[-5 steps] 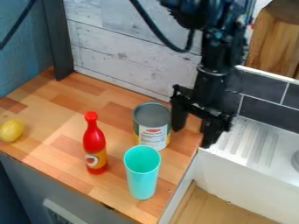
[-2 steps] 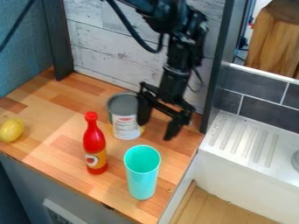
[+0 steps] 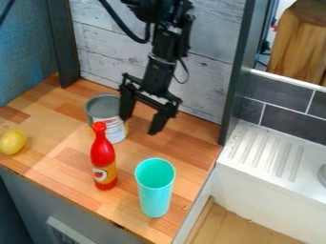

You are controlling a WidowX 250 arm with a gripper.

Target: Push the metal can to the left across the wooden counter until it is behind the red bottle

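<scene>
Camera view, as seen from where I stand: 1 metal can (image 3: 116, 129), upright on wood counter (image 3: 57, 145), unclamped. 1 claw (image 3: 141, 113), at can's 3 o'clock, fingers apart, nearer one touching or just beside can, can't tell which. 1 red bottle (image 3: 103, 159), upright, can's 6 o'clock; 1 teal cup (image 3: 155, 190), upright, 5 o'clock; 1 lemon (image 3: 13, 142), btwn 8 & 9. Status, prob. midway: done, claw alongside can; left, claw not yet clear of it.

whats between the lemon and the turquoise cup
The red bottle stands between the lemon and the turquoise cup, as the camera view shows.
</scene>
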